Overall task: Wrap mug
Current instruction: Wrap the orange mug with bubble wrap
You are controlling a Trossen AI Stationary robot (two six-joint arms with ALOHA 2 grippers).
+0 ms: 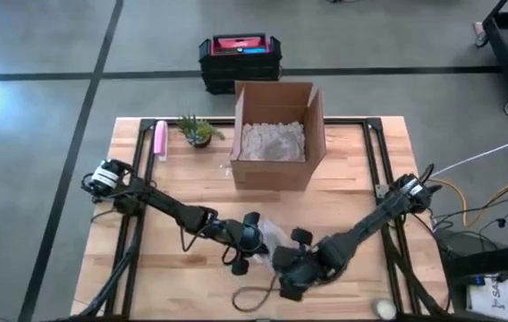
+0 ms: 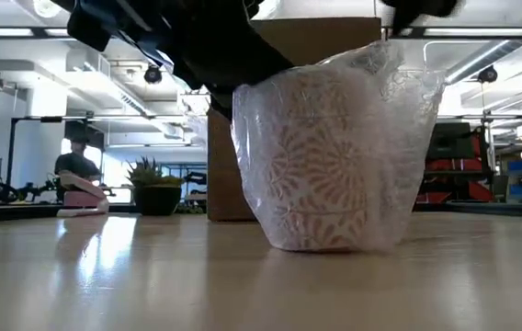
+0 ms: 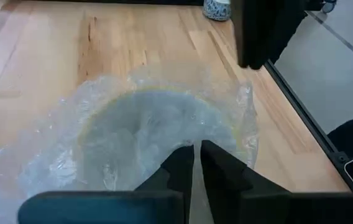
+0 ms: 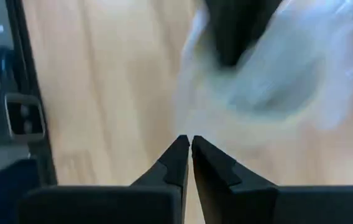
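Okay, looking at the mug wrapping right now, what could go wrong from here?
1. The bubble wrap stands loose above the mug and could spring open.
2. The left hand is pinched shut at the wrap's edge; a pull might tip the mug.
3. The right hand is shut, holding nothing, so that side seems unsecured.

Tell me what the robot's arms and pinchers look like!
Both arms are dark, thin and jointed, with black cables along them. The left gripper and right gripper each have two black, wedge-shaped fingers tapering to a point on a dark bar. White markings show near the base of each arm.
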